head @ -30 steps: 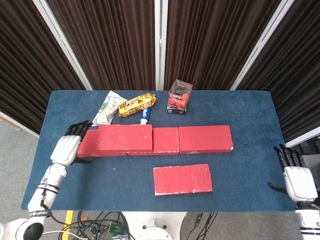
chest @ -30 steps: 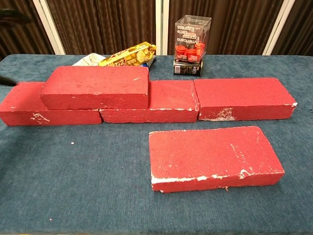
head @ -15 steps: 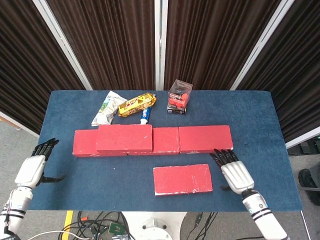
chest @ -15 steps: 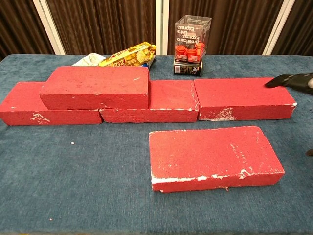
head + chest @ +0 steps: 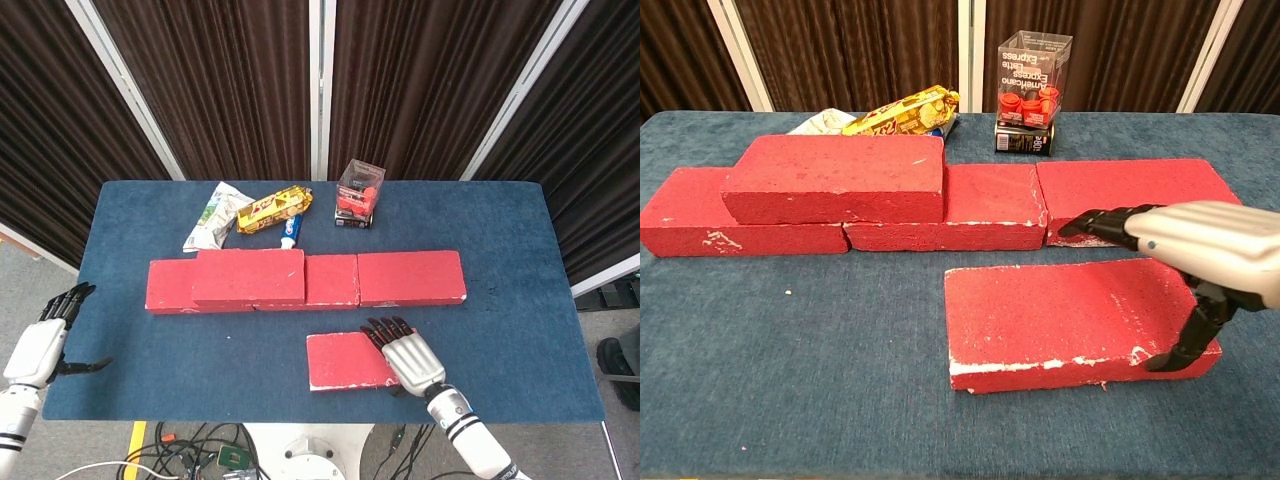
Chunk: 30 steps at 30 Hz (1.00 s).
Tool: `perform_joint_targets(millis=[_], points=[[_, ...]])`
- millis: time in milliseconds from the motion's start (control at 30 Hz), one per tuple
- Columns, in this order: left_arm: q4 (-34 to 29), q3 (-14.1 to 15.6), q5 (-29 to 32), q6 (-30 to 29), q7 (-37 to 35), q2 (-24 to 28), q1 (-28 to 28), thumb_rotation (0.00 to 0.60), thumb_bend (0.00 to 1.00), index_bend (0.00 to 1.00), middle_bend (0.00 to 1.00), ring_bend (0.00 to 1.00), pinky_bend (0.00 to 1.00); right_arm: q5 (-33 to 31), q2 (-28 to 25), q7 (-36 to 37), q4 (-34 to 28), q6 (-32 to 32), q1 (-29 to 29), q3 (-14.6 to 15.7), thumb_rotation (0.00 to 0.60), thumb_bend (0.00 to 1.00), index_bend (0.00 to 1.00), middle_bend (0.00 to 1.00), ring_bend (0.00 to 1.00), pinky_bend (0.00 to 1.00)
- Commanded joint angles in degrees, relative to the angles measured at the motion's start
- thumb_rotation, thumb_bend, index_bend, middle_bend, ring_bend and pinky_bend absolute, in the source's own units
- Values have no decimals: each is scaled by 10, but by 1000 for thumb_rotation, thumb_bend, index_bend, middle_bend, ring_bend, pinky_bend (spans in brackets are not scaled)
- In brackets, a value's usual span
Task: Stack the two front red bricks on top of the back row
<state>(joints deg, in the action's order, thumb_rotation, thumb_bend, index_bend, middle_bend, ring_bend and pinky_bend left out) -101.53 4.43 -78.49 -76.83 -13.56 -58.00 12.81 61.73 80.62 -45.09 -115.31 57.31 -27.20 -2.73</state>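
From the head view, the right hand (image 5: 408,355) hovers fingers spread, holding nothing, over the right end of the loose brick (image 5: 345,360); the back row (image 5: 410,277) lies just beyond its fingertips. The left hand (image 5: 40,345) hangs open off the table's side.

From the chest view, the thumb (image 5: 1185,338) reaches the brick's front edge. Clamp across the width squarely, then lift level.
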Motion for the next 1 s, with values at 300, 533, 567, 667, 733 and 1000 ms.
perform_joint_targets(millis=[300,533,567,667,733,1000], points=[[25,-12,1,21,-15,-7,-9,600,9,0,0,0,0,-51,75,-20,46,15,-40,2,600,0,0,0,0,0],[49,-18,6,41,-29,-15,-10,600,9,0,0,0,0,-75,98,-6,68,28,-49,2,600,0,0,0,0,0],[52,-20,8,44,-29,-16,-10,600,10,0,0,0,0,-84,101,-7,70,29,-52,2,600,0,0,0,0,0],[56,-24,10,47,-31,-17,-12,600,9,0,0,0,0,-100,107,-5,75,31,-58,0,600,0,0,0,0,0],[57,-25,9,48,-31,-17,-13,600,9,0,0,0,0,-106,110,-5,78,33,-62,0,600,0,0,0,0,0],[60,-30,-2,43,-38,-18,-20,600,9,0,0,0,0,-120,120,2,95,31,-76,7,600,0,0,0,0,0]])
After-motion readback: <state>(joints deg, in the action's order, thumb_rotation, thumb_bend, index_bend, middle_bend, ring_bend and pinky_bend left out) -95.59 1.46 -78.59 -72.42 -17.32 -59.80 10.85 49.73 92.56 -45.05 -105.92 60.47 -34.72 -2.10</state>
